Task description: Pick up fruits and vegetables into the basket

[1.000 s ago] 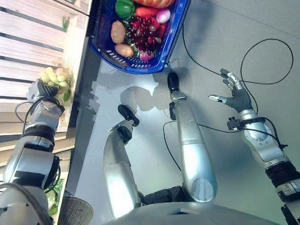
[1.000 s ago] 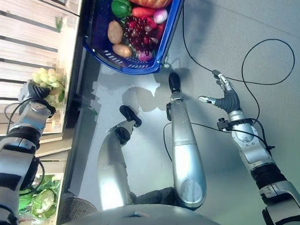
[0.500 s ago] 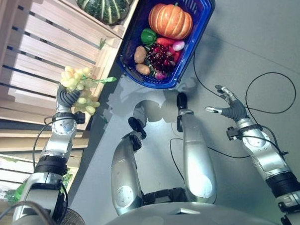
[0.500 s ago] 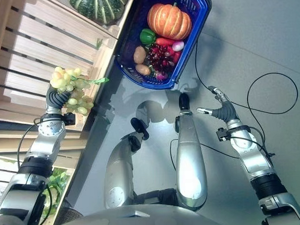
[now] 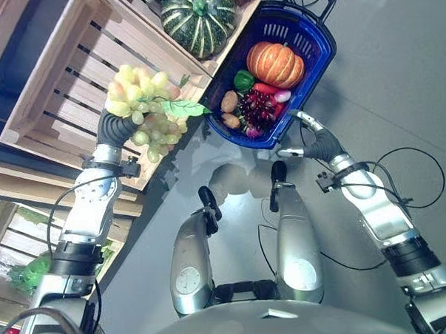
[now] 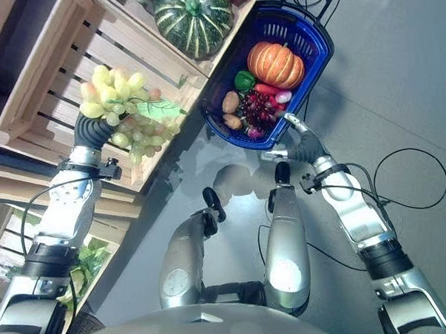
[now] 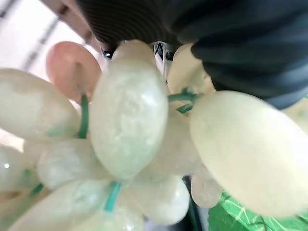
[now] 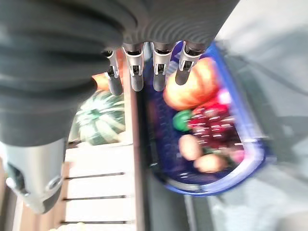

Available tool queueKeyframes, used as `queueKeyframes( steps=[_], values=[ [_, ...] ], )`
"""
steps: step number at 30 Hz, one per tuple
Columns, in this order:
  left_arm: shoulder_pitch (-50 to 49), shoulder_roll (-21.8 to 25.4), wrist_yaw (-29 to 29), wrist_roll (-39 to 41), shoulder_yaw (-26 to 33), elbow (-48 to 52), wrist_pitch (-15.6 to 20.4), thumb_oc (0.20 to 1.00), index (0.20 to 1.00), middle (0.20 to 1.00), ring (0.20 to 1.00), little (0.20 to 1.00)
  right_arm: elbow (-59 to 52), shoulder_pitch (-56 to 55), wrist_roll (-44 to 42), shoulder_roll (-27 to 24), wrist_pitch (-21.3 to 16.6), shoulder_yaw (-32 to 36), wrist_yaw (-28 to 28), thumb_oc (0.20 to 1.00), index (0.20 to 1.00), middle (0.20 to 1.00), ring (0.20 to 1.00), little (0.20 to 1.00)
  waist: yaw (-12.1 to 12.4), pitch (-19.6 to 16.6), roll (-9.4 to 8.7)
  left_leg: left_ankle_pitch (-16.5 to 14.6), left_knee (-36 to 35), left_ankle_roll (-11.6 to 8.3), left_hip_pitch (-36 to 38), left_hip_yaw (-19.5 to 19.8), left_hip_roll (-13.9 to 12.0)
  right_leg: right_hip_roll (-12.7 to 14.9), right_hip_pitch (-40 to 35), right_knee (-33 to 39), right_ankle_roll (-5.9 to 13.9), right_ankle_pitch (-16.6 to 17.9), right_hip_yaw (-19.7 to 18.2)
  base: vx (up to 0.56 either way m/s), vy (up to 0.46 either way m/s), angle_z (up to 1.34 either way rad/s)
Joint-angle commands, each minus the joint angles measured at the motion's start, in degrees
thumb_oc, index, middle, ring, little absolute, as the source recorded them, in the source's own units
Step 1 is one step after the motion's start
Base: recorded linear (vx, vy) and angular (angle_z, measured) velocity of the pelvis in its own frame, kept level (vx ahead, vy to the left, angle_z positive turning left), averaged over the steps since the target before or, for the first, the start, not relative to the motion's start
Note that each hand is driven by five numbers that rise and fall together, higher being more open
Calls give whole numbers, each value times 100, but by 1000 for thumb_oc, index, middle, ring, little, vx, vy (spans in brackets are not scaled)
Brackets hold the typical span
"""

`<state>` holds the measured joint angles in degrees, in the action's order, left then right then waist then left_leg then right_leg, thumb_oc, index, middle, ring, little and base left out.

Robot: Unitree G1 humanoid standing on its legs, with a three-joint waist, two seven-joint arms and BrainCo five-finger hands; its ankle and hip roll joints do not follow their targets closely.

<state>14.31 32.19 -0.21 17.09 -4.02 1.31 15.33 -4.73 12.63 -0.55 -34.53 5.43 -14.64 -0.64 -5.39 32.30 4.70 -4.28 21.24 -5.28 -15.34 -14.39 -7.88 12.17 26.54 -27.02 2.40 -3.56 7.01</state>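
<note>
Plainly the left hand (image 5: 115, 129) has its fingers curled round a bunch of green grapes (image 5: 143, 105), held up in the air over the edge of the wooden crate (image 5: 71, 77), with a green leaf (image 5: 180, 107) sticking out toward the blue basket (image 5: 316, 65). The basket stands on the floor just beside the crate and already carries an orange pumpkin (image 5: 275, 62), a green pepper (image 5: 244, 80), red grapes (image 5: 259, 108) and two potatoes (image 5: 229, 102). A striped green squash (image 5: 200, 21) sits in the crate next to the basket's rim. The right hand (image 5: 306, 137) hovers close to the near rim of the basket, fingers straight and relaxed, holding nothing. The main risk, as I judge it, lies in the carry across the gap: the bunch looks loose and heavy, hanging well past the fingers, so a quick swing could shake it free or let it slip onto the floor short of the basket. The basket is also fairly full, so a drop near the rim could let the grapes roll off the heaped produce. The right hand, being so near the rim, could nudge the basket aside or get in the left hand's way.
</note>
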Motion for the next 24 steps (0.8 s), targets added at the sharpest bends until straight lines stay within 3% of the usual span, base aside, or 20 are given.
queueKeyframes(
  steps=[1, 7, 12, 18, 24],
  values=[
    [167, 127, -563, 666, 123, 676, 502, 200, 200, 200, 200, 200, -531, 297, 97, 408, 176, -213, 10, 1000, 1000, 1000, 1000, 1000, 148, -365, -179, -283, 291, 260, -160, 300, 234, 371, -679, 289, 395, -202, 139, 74, -83, 9],
    [426, -133, -1272, 1251, -262, 1054, 212, 200, 200, 200, 200, 200, -453, 675, 153, 662, 570, -715, 267, 1000, 1000, 1000, 1000, 1000, 250, -569, -191, -238, 60, 208, 158, 368, 222, 381, -1058, 529, 420, -159, 234, 68, -67, 8],
    [643, -311, -1485, 1469, -541, 1226, 87, 200, 200, 200, 200, 200, -248, 899, 120, 878, 770, -1036, 436, 1000, 1000, 1000, 1000, 1000, 299, -655, -206, -263, 42, 170, 273, 400, 184, 386, -1234, 617, 421, -154, 302, 36, -51, 5],
    [928, -494, -1518, 1374, -969, 1309, 3, 200, 200, 200, 200, 200, 62, 1134, -62, 1101, 922, -1379, 573, 1000, 1000, 1000, 1000, 1000, 320, -726, -236, -275, 23, 157, 356, 429, 153, 389, -1351, 683, 416, -131, 340, 24, -43, 8],
    [1309, -641, -1435, 1168, -1346, 1306, -122, 200, 200, 200, 200, 200, 280, 1267, -199, 1301, 832, -1639, 662, 1000, 1000, 1000, 1000, 1000, 289, -767, -276, -284, -15, 140, 444, 423, 124, 367, -1437, 748, 436, -107, 347, 7, -29, 1]
  ],
)
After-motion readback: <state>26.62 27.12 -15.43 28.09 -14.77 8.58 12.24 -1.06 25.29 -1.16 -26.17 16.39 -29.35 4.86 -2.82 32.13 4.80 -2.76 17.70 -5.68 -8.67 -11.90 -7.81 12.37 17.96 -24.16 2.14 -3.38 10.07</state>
